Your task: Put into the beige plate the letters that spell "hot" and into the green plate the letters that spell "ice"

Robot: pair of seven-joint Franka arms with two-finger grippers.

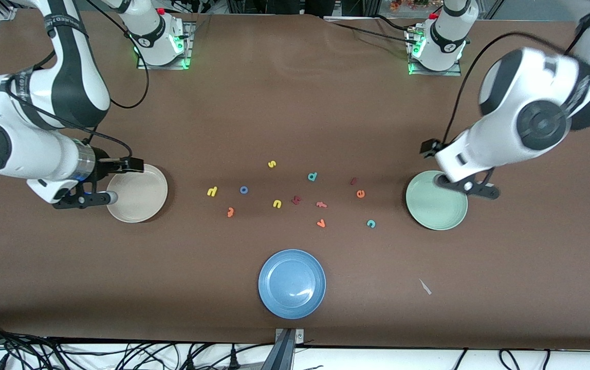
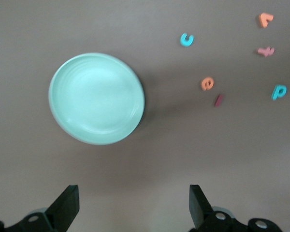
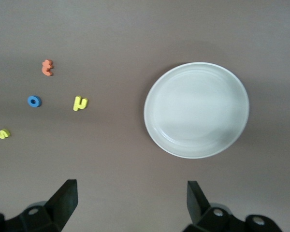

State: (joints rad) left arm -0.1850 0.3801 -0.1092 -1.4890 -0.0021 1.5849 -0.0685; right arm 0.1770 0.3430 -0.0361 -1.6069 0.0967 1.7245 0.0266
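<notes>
The front view looks down from high across the table [image 1: 295, 103], facing both robot bases, and takes in the whole table.

The left wrist view looks straight down from well above the green plate [image 2: 96, 98]; it shares with the front view this plate [image 1: 436, 201] and the teal c [image 2: 186, 39] [image 1: 371, 223].

The right wrist view looks straight down on the beige plate [image 3: 196, 110] [image 1: 138, 193] and the blue o [image 3: 34, 101] [image 1: 244, 190].

The two wrist views share nothing.
</notes>
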